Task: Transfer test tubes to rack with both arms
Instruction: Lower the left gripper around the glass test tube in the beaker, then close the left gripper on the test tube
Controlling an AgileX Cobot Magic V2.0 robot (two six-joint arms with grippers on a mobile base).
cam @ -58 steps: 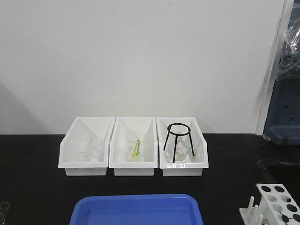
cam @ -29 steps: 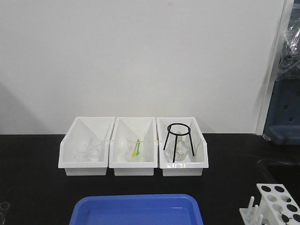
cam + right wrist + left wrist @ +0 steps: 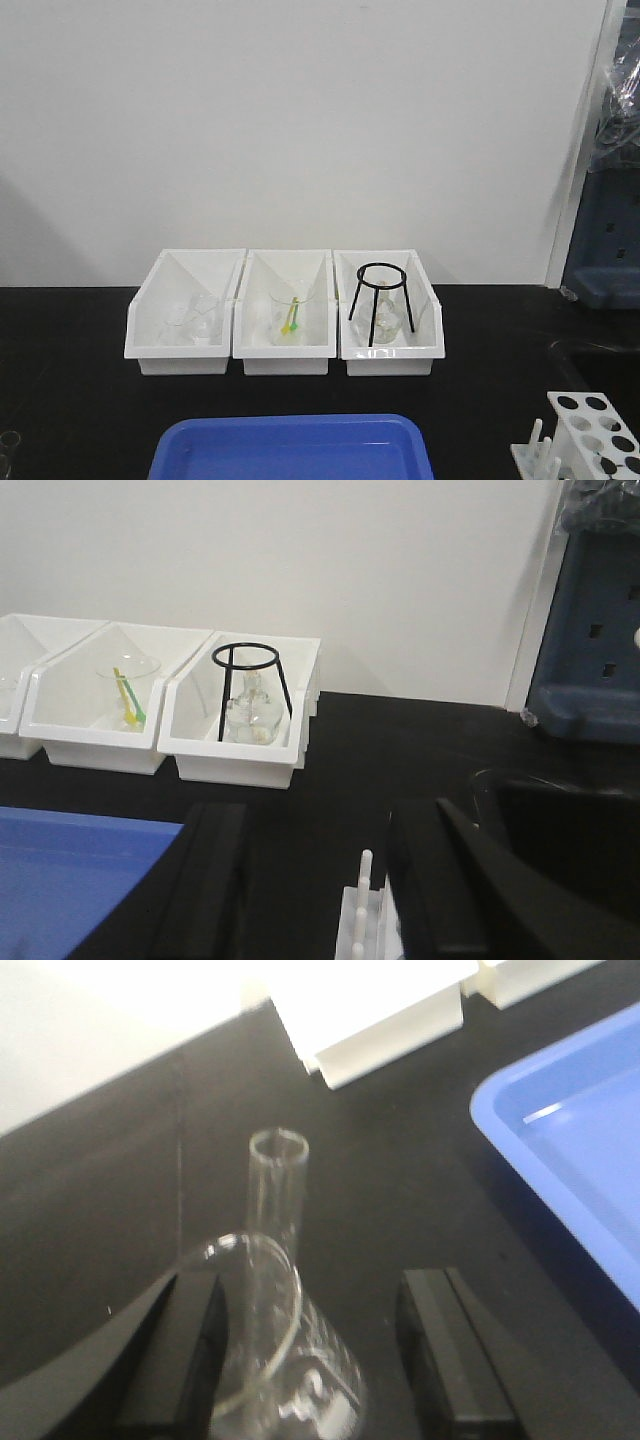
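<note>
In the left wrist view a clear test tube (image 3: 278,1185) stands upright, its lower part inside or just behind a wider clear beaker (image 3: 275,1360). My left gripper (image 3: 318,1355) is open, with the beaker between its black fingers (image 3: 190,1350), nearer the left one. The white rack (image 3: 590,435) sits at the table's front right corner. In the right wrist view my right gripper (image 3: 320,880) is open and empty, and the rack's pegged end (image 3: 362,915) sits low between its fingers, close to the right one. Neither arm shows in the front view.
Three white bins (image 3: 285,355) stand in a row at the back; the right one holds a black wire tripod (image 3: 381,300) over a flask. A blue tray (image 3: 290,450) lies front centre, and it also shows in the left wrist view (image 3: 570,1150). The table is black.
</note>
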